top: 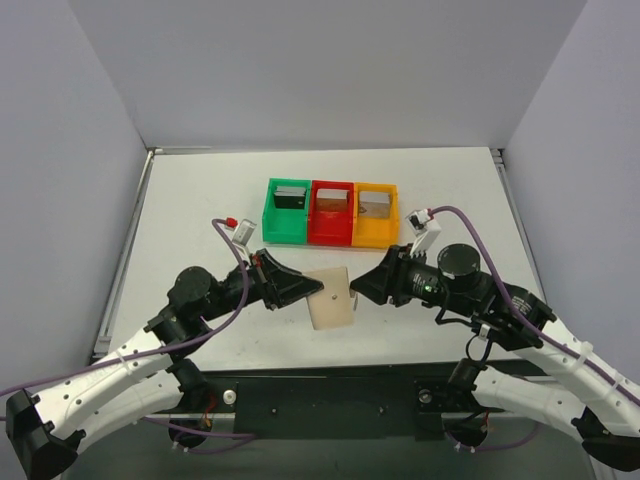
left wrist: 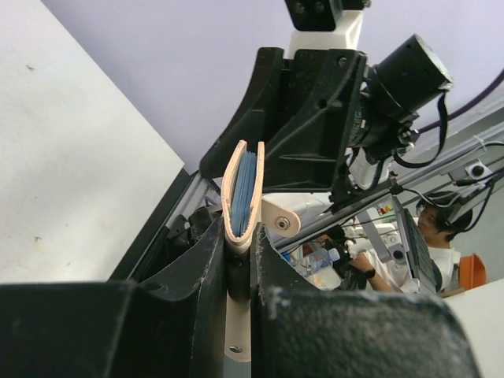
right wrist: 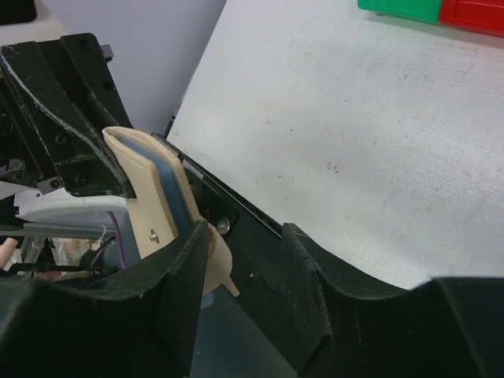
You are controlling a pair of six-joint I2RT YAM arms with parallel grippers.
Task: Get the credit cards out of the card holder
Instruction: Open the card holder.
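Note:
The tan card holder [top: 330,298] is folded shut and held off the table near the front edge. My left gripper [top: 315,290] is shut on its left edge; in the left wrist view the holder [left wrist: 240,185] stands edge-on between my fingers [left wrist: 189,283], blue lining showing. My right gripper [top: 358,285] is open at the holder's right edge; in the right wrist view the holder [right wrist: 153,197] sits beside the left finger [right wrist: 169,276], not between the jaws. A dark card [top: 290,196], a brownish card [top: 331,199] and a grey card [top: 375,203] stand in the bins.
Green bin [top: 283,228], red bin [top: 329,232] and orange bin [top: 374,232] stand in a row at the table's middle back. Grey walls close off left, right and back. The black table edge and arm bases lie just below the holder.

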